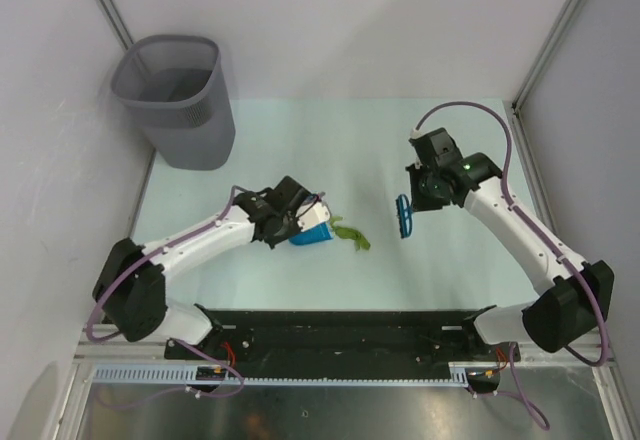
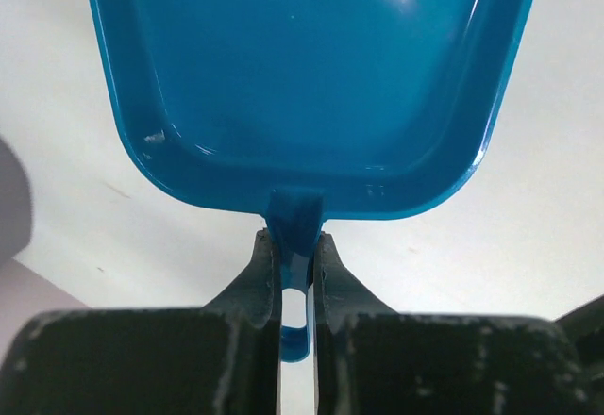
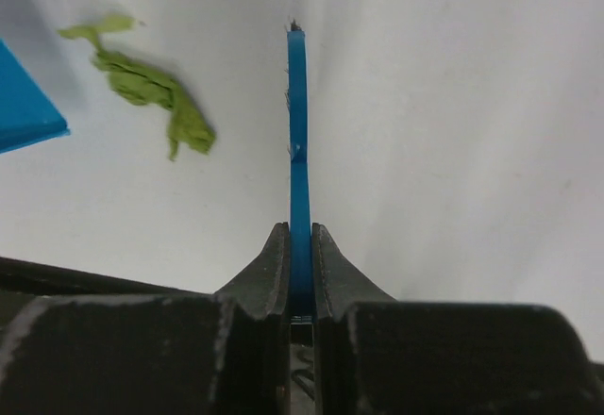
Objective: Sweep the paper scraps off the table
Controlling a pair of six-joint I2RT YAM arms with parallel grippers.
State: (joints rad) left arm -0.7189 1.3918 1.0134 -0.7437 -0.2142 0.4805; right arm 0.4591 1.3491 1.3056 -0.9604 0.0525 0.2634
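Pale mint-green flat table (image 1: pixel 440 270), white walls; crumpled green paper scraps (image 1: pixel 352 235) lie just off the lip of the blue plastic dustpan (image 1: pixel 312 234). Risk: the thin blue brush (image 1: pixel 403 217), apart to their right, may scatter light bits past the pan; left gripper (image 2: pixel 295 245) clamps the pan handle, arm low; right gripper (image 3: pixel 300 240) pinches the brush, elbow bent.

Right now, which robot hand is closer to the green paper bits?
Left. The left gripper, holding the dustpan, sits beside the paper scraps; the right gripper, holding the brush, is farther right.
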